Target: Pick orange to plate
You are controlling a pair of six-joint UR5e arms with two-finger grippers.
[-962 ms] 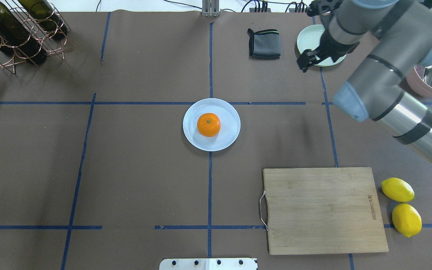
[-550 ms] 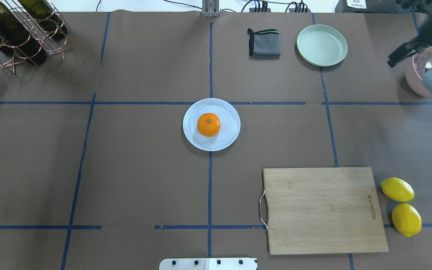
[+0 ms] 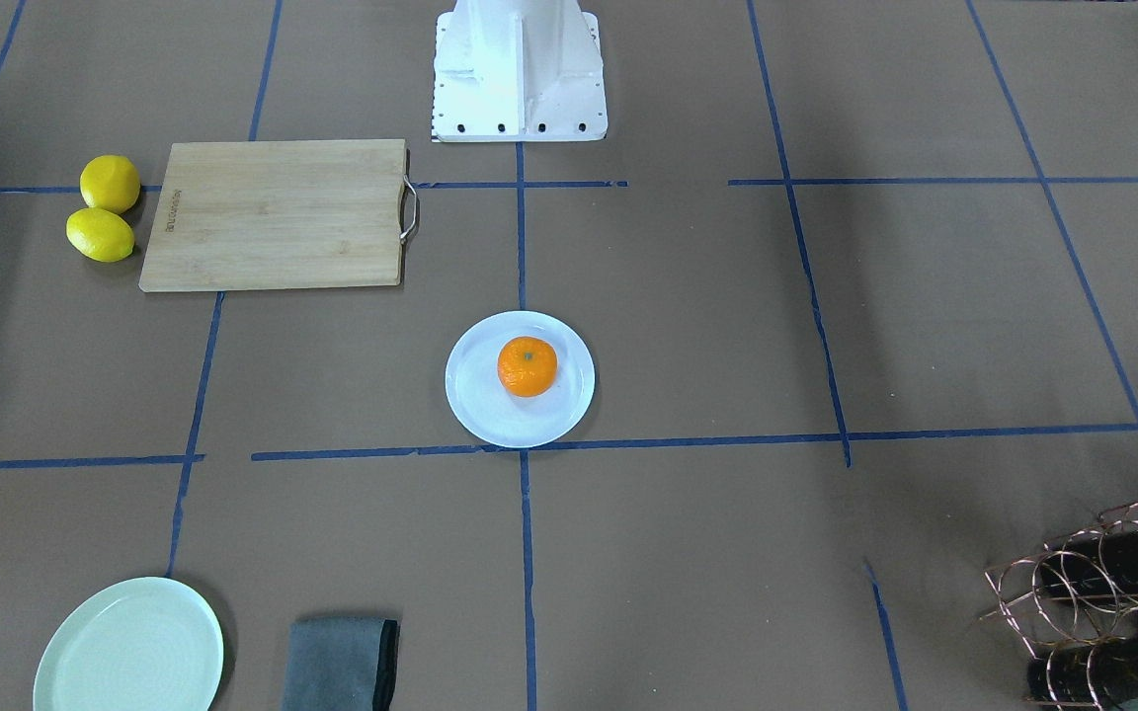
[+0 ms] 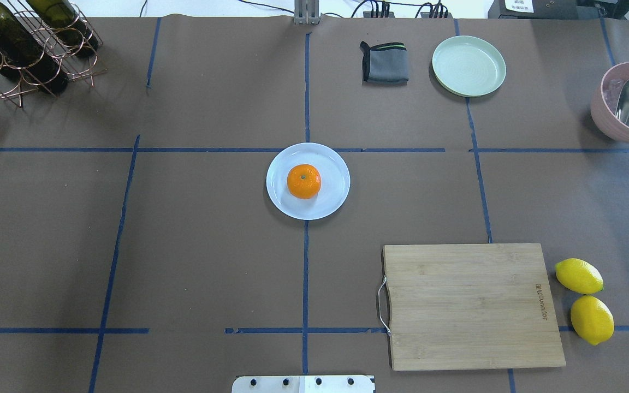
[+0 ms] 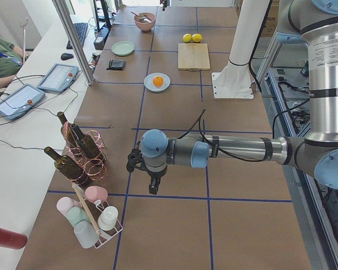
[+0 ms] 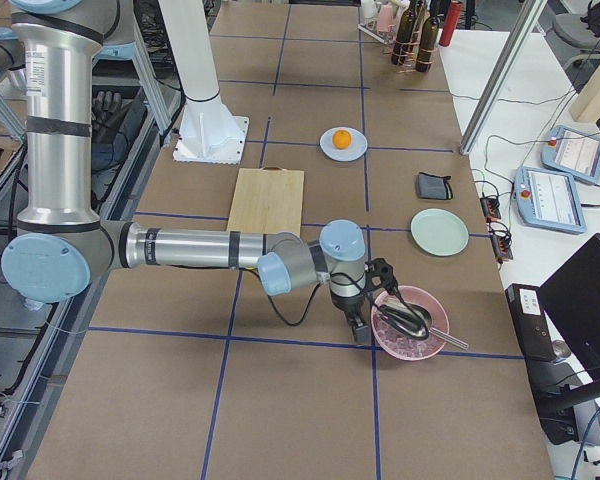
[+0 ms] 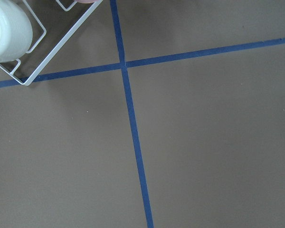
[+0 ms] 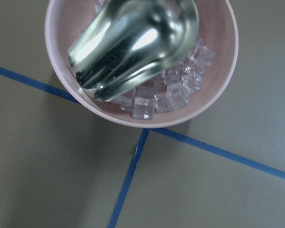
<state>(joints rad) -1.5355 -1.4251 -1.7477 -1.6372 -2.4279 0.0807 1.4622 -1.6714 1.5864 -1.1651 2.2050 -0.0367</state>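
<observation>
The orange [image 4: 303, 181] rests on the pale bluish-white plate [image 4: 334, 197] at the table's centre, stem dot up; the front view shows the same orange [image 3: 527, 366] on the plate [image 3: 486, 410]. No gripper is near it. In the exterior left view my left gripper [image 5: 152, 188] hangs well above bare table beside the bottle rack, far from the plate. The exterior right view shows my right gripper [image 6: 359, 329] next to the pink bowl, also far from the plate. Both are open.
A mint-green plate [image 4: 468, 66] and a folded grey cloth [image 4: 384, 63] lie at the back right. A pink bowl [image 4: 606, 123] holds ice cubes and a metal scoop. Front right are a wooden cutting board [image 4: 470, 305] and two lemons [image 4: 579, 275]. A bottle rack [image 4: 25, 43] stands back left.
My right arm swung from over the mint-green plate to the right edge by the pink bowl, then out of the overhead view. Orange and plate stayed put.
</observation>
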